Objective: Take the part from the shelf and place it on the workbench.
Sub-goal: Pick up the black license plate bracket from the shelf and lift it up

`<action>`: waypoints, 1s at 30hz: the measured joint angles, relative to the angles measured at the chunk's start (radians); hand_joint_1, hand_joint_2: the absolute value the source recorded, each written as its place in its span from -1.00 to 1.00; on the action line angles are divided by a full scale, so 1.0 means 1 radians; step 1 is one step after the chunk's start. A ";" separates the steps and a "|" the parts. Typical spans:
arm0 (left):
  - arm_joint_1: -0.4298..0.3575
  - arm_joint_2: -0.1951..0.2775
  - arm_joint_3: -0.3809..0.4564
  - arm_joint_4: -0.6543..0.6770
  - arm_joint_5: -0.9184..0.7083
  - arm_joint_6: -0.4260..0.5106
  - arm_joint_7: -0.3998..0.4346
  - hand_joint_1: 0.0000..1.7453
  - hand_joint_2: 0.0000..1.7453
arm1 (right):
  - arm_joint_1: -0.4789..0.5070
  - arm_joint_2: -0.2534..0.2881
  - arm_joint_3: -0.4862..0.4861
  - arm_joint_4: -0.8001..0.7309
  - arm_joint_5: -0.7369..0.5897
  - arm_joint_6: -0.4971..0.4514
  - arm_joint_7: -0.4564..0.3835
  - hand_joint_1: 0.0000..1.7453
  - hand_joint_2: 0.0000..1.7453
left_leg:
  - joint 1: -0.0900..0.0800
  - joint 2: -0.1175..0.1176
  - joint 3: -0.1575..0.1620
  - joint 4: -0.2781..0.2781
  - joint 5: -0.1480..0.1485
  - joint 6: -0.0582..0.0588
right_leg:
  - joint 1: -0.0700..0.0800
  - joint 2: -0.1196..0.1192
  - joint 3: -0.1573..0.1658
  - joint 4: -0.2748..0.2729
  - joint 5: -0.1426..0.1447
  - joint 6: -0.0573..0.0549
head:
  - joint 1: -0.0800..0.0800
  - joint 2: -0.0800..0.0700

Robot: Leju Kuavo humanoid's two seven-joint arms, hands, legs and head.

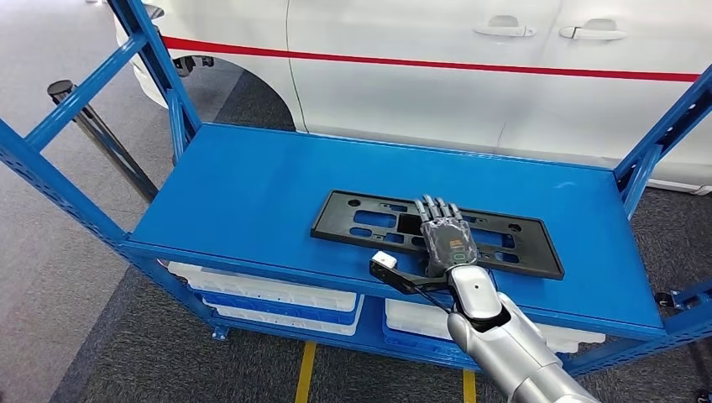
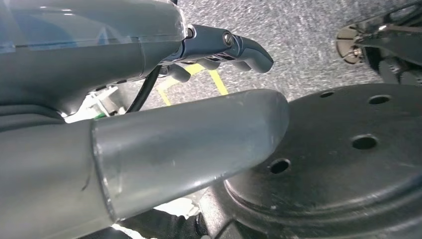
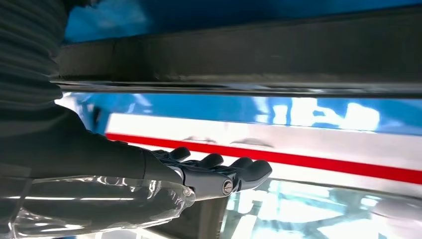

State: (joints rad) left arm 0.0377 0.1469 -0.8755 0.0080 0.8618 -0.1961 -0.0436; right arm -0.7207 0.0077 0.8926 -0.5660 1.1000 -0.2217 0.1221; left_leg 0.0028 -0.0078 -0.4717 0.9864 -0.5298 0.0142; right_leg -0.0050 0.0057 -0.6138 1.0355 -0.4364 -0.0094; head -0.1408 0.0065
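On shelf [image 1: 252, 193], right hand [image 1: 445, 235] over part [image 1: 353, 220]

no readable text, labels, brands, numbers or signs on anything in view except the green digits on the back of the right hand

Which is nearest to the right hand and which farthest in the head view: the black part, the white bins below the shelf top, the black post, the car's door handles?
From the right hand:
1. Black part, directly under the hand.
2. White bins, lower level, to its left.
3. Door handles, far side, on the car.
4. Black post, far left, beside the shelf.
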 joint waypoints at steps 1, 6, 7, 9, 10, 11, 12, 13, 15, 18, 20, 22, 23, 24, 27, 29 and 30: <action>0.001 0.000 0.000 0.000 0.000 0.000 -0.005 -1.00 -1.00 | -0.002 -0.001 -0.005 0.016 0.009 -0.002 0.016 1.00 1.00 | 0.000 0.000 0.001 0.000 0.000 0.000 | 0.000 0.000 0.001 0.000 0.000 0.000 | 0.000 0.000; 0.006 -0.002 0.000 0.000 0.000 0.002 -0.013 -1.00 -1.00 | 0.004 -0.018 -0.034 0.073 0.017 -0.032 0.043 1.00 1.00 | 0.000 0.000 0.004 0.000 -0.001 0.000 | 0.000 0.000 0.004 -0.001 0.000 0.000 | 0.000 0.000; 0.007 -0.002 0.000 0.000 0.000 0.003 -0.013 -1.00 -1.00 | 0.006 -0.022 -0.037 0.079 0.018 -0.036 0.043 1.00 1.00 | 0.000 0.000 0.004 0.000 -0.001 0.000 | 0.000 0.000 0.004 -0.001 0.000 0.000 | 0.000 0.000; 0.008 -0.003 0.000 0.000 0.000 0.003 -0.013 -1.00 -1.00 | 0.010 -0.028 -0.043 0.085 0.019 -0.041 0.042 1.00 1.00 | 0.000 0.001 0.005 0.000 -0.001 0.000 | 0.000 0.000 0.005 -0.001 0.000 0.000 | 0.000 0.000; 0.009 -0.003 0.000 0.000 0.000 0.003 -0.013 -1.00 -1.00 | 0.011 -0.031 -0.047 0.086 0.020 -0.042 0.041 1.00 1.00 | 0.000 0.001 0.005 0.000 -0.001 0.000 | 0.000 0.000 0.006 -0.001 0.000 0.000 | 0.000 0.000; 0.009 -0.003 0.000 0.000 0.000 0.003 -0.014 -1.00 -1.00 | 0.013 -0.034 -0.051 0.086 0.023 -0.042 0.039 1.00 1.00 | 0.000 0.001 0.006 0.000 -0.001 0.000 | 0.000 0.000 0.006 -0.002 0.000 0.000 | 0.000 0.000; 0.009 -0.003 0.000 0.000 0.000 0.002 -0.016 -1.00 -1.00 | 0.015 -0.037 -0.057 0.086 0.026 -0.042 0.036 1.00 1.00 | 0.000 0.001 0.006 0.000 -0.001 0.000 | 0.000 0.000 0.007 -0.002 0.000 0.000 | 0.000 0.000; 0.010 -0.004 0.001 0.000 0.000 0.002 -0.019 -1.00 -1.00 | 0.017 -0.039 -0.062 0.085 0.028 -0.041 0.034 1.00 1.00 | 0.000 0.001 0.006 0.000 -0.001 0.000 | 0.000 0.000 0.007 -0.002 0.000 0.000 | 0.000 0.000; 0.010 -0.004 0.001 0.000 0.000 0.001 -0.024 -1.00 -1.00 | 0.023 -0.044 -0.073 0.084 0.032 -0.041 0.031 1.00 1.00 | 0.000 0.001 0.006 0.000 -0.001 0.000 | 0.000 0.000 0.008 -0.002 0.000 0.000 | 0.000 0.000; 0.010 -0.004 0.001 0.000 0.000 0.001 -0.027 -1.00 -1.00 | 0.030 -0.051 -0.086 0.083 0.036 -0.040 0.028 1.00 1.00 | 0.000 0.001 0.006 0.000 -0.001 0.000 | 0.000 0.000 0.008 -0.002 0.000 0.001 | 0.000 0.000; 0.010 -0.004 0.001 0.000 0.000 0.001 -0.030 -1.00 -1.00 | 0.031 -0.053 -0.093 0.082 0.041 -0.041 0.025 1.00 1.00 | 0.000 0.001 0.007 0.000 -0.001 0.000 | 0.000 0.000 0.008 -0.002 0.001 0.001 | 0.000 0.000; 0.010 -0.004 0.001 0.000 0.000 0.001 -0.034 -1.00 -1.00 | 0.033 -0.056 -0.104 0.078 0.048 -0.040 0.018 1.00 1.00 | 0.000 0.001 0.006 0.000 -0.001 0.000 | 0.000 0.000 0.008 -0.003 0.001 0.001 | 0.000 0.000; 0.010 -0.004 0.001 0.000 0.000 0.002 -0.034 -1.00 -0.50 | 0.034 -0.057 -0.111 0.075 0.052 -0.038 0.014 1.00 1.00 | 0.000 0.001 0.006 0.000 -0.001 0.000 | 0.000 0.000 0.008 -0.003 0.001 0.001 | 0.000 0.000; 0.009 -0.004 0.001 0.000 0.000 0.002 -0.035 -1.00 0.00 | 0.036 -0.058 -0.118 0.071 0.055 -0.036 0.010 1.00 1.00 | 0.000 0.001 0.006 0.000 -0.001 0.000 | 0.000 0.000 0.008 -0.003 0.001 0.001 | 0.000 0.000; 0.008 -0.004 0.002 0.000 0.002 0.007 -0.034 -1.00 1.00 | 0.044 -0.061 -0.141 0.056 0.065 -0.030 0.001 1.00 1.00 | 0.000 0.001 0.006 0.000 -0.001 0.000 | 0.000 0.000 0.008 -0.003 0.001 0.001 | 0.000 0.000; 0.007 -0.004 0.002 0.000 0.003 0.012 -0.032 -1.00 1.00 | 0.049 -0.062 -0.155 0.045 0.071 -0.027 -0.003 1.00 1.00 | 0.000 0.001 0.006 0.000 -0.001 0.000 | 0.000 0.000 0.008 -0.003 0.001 0.001 | 0.000 0.000; 0.006 -0.004 0.003 0.000 0.003 0.015 -0.031 -1.00 1.00 | 0.052 -0.062 -0.160 0.041 0.073 -0.026 -0.005 1.00 1.00 | 0.000 0.001 0.006 0.000 -0.001 0.000 | 0.000 0.000 0.008 -0.003 0.001 0.001 | 0.000 0.000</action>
State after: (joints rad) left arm 0.0440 0.1431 -0.8725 0.0080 0.8652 -0.1813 -0.0745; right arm -0.6691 -0.0544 0.7324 -0.5253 1.1729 -0.2481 0.1169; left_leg 0.0023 -0.0068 -0.4654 0.9868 -0.5308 0.0140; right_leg -0.0051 0.0058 -0.6059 1.0327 -0.4359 -0.0081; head -0.1408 0.0065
